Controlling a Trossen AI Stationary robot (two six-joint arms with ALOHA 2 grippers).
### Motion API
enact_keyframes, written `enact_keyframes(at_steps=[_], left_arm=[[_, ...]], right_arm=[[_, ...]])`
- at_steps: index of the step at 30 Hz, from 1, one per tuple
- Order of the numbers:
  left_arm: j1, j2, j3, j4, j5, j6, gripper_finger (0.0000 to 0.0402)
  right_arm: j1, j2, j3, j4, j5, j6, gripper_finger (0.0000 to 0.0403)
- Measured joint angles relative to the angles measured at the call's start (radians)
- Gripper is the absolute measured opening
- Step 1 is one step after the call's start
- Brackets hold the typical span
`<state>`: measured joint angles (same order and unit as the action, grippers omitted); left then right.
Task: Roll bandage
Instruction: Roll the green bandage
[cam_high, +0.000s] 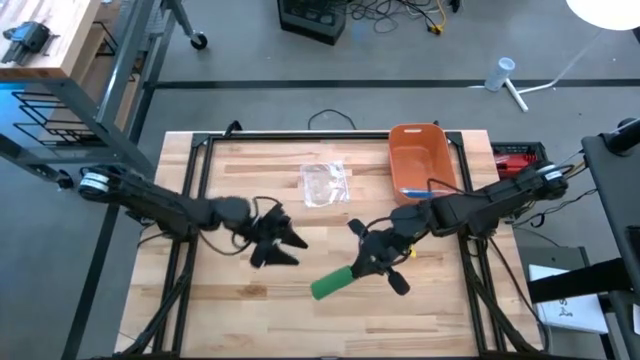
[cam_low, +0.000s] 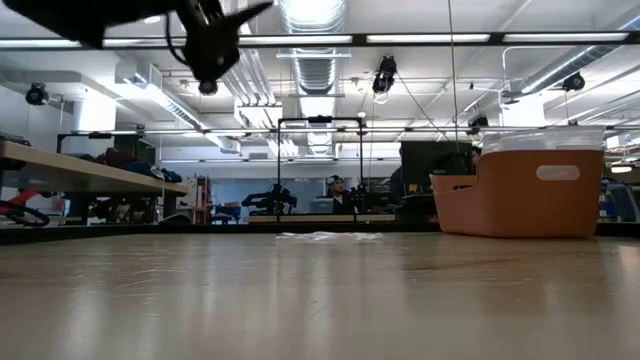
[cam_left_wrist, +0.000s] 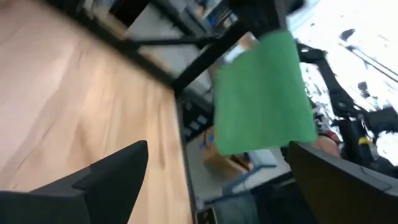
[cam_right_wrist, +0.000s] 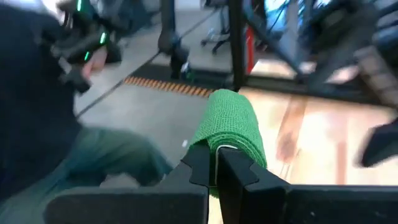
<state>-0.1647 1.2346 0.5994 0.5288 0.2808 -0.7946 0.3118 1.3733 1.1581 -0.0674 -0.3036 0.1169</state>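
The green rolled bandage (cam_high: 332, 283) is a short, thick cylinder of bright green, crinkled, cloth-like wrap. In the high view it is held slanted over the pale wooden slatted surface (cam_high: 240, 310), near the middle of the front half, with one end pointing toward the front-left. In the right wrist view its wound layers show as a rounded, textured end rising just past the dark fingertips (cam_right_wrist: 205, 158), with a thin pale edge visible where the wrap meets them.

The right gripper (cam_high: 372, 262) has its jaws clenched on the near end of the bandage, so that the roll sticks out beyond the fingers; the far end is clear of the surface. The right arm reaches in from the right side of the surface.

The left gripper (cam_high: 283, 247) is just to the left of the bandage, apart from it, with its jaws released and spread wide, holding nothing. In the left wrist view the bandage (cam_left_wrist: 264, 93) shows as a flat green block between the two dark fingers (cam_left_wrist: 112, 171), not touched by either.

Farther back, a crumpled clear plastic wrapper (cam_high: 325, 183) lies flat near the middle of the surface, and an orange rectangular plastic bin (cam_high: 420, 155) stands at the back right, with something blue at its front edge.
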Motion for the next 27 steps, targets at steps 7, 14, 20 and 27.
enact_keyframes(at_steps=[7, 14, 20, 27], left_arm=[[-0.199, 0.024, -0.061, 0.341, -0.388, 0.299, 0.0375], [-0.237, 0.083, 0.054, 0.350, -0.536, 0.578, 0.0370], [-0.238, 0.087, 0.169, 0.161, -0.600, 0.720, 0.0369], [-0.234, 0.093, 0.261, 0.080, -0.720, 0.866, 0.0367]], right_arm=[[0.000, -0.068, 0.015, 0.071, 0.206, -0.032, 0.0002], [0.000, -0.076, 0.011, 0.158, 0.281, -0.092, 0.0002], [0.000, -0.083, 0.011, 0.168, 0.342, -0.132, 0.0002], [0.000, -0.090, 0.012, 0.185, 0.341, -0.184, 0.0003]])
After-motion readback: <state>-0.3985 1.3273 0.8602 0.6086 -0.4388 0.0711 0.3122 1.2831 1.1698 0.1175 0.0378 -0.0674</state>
